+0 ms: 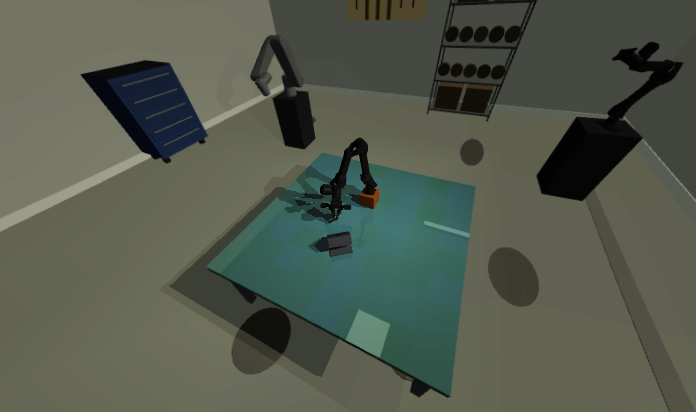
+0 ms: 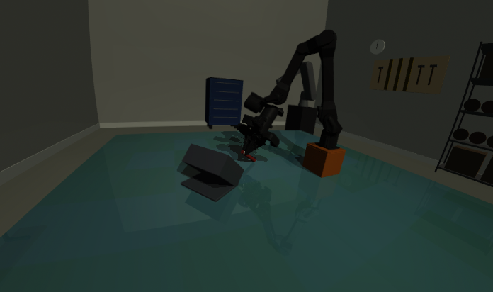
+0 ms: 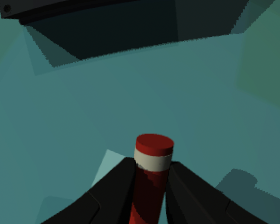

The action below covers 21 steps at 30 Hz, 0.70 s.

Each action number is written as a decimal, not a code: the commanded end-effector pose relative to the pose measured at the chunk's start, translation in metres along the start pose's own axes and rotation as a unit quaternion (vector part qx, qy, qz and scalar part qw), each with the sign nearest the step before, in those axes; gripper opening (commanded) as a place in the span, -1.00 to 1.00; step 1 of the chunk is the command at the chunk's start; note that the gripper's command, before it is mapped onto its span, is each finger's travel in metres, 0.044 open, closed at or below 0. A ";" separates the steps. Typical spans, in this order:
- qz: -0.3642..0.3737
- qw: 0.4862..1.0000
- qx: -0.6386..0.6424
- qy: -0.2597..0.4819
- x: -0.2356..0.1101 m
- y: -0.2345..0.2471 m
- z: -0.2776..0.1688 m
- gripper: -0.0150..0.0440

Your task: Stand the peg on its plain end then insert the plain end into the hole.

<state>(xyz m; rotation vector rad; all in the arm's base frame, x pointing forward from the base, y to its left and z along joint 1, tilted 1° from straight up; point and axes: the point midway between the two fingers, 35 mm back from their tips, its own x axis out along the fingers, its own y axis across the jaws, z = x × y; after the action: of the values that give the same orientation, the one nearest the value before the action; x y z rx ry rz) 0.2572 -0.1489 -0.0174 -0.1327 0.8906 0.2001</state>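
The red peg [image 2: 251,157] [image 3: 150,187] is held near its white-banded end by my gripper [image 2: 244,152] [image 3: 150,169], which is shut on it. In the exterior view the peg is tilted, with its banded end up toward the left and its plain end lower toward the right. Whether the plain end touches the table [image 1: 391,266] [image 2: 132,246] cannot be told. In the wrist view the plain end is out of frame. The grey sloped panel [image 1: 339,240] [image 2: 206,156] stands on the table, in front of my gripper. Its hole does not show in these views.
The orange base block [image 1: 369,198] [image 2: 322,159] of my arm stands behind the gripper. The panel's dark underside [image 3: 131,37] crosses the top of the wrist view. A blue cabinet [image 1: 153,110] [image 2: 224,101] and shelves [image 1: 473,79] stand away from the table.
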 end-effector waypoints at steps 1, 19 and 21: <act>-0.001 1.000 -0.004 -0.025 -0.004 0.000 0.001 -0.33; -0.001 0.995 -0.004 -0.101 -0.014 0.000 -0.007 -0.33; -0.001 0.994 -0.004 -0.110 -0.015 0.000 -0.008 -0.33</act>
<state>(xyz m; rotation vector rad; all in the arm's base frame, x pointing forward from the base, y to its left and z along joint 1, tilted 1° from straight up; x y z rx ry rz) 0.2449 -0.1532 -0.0102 -0.1221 0.7038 0.2047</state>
